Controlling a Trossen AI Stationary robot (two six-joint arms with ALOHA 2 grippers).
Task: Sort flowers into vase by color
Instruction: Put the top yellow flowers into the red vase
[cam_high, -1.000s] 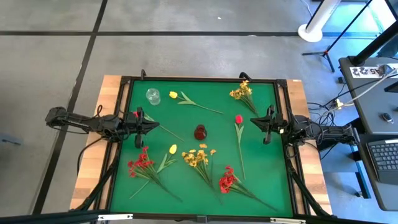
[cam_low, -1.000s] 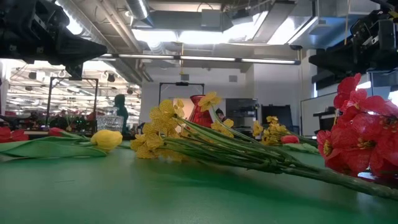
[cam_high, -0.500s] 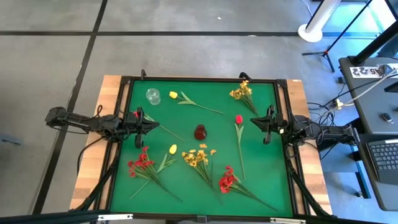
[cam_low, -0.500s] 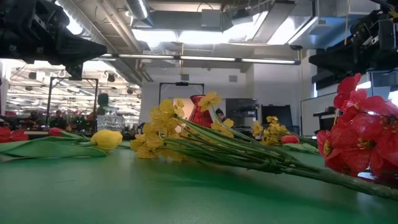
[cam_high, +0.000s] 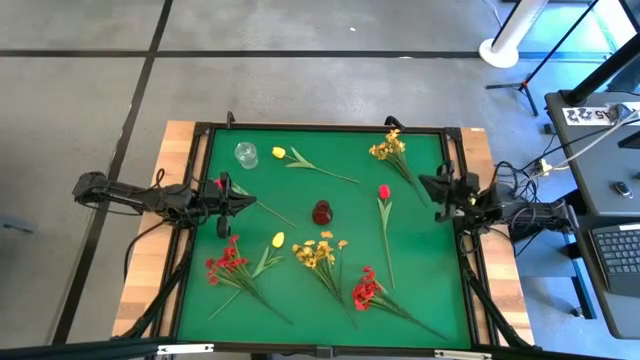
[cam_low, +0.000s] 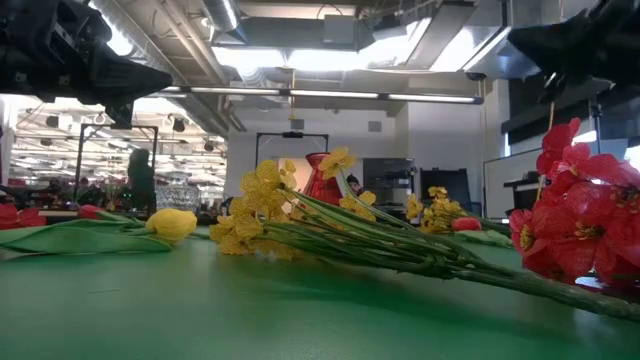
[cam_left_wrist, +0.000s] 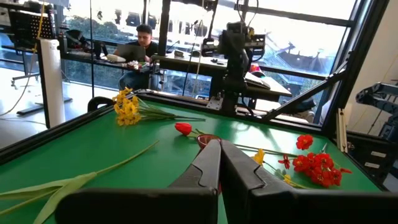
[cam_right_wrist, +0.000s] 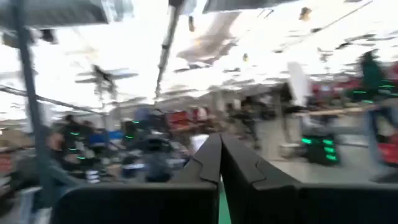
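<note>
- No legible brand or label on the flowers or vases; white card (cam_high: 590, 113) with dark digits on the side desk, too small to read.
- Left gripper (cam_high: 250, 201) at the table's (cam_high: 420, 280) left edge, fingers (cam_left_wrist: 205, 168) pressed together, empty.
- Right gripper (cam_high: 424, 182) at the right edge, fingers together, empty.
- Flowers scattered on the green mat: yellow tulip (cam_high: 278, 152), red tulip (cam_high: 383, 191), yellow spray (cam_high: 318, 251), red spray (cam_high: 364, 291).
- Red vase (cam_high: 322, 212) mid-table; clear vase (cam_high: 246, 155) toward the far left.

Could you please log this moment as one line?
left gripper: shut, empty, left edge | right gripper: shut, empty, right edge | flowers: on mat | red vase: empty
</note>
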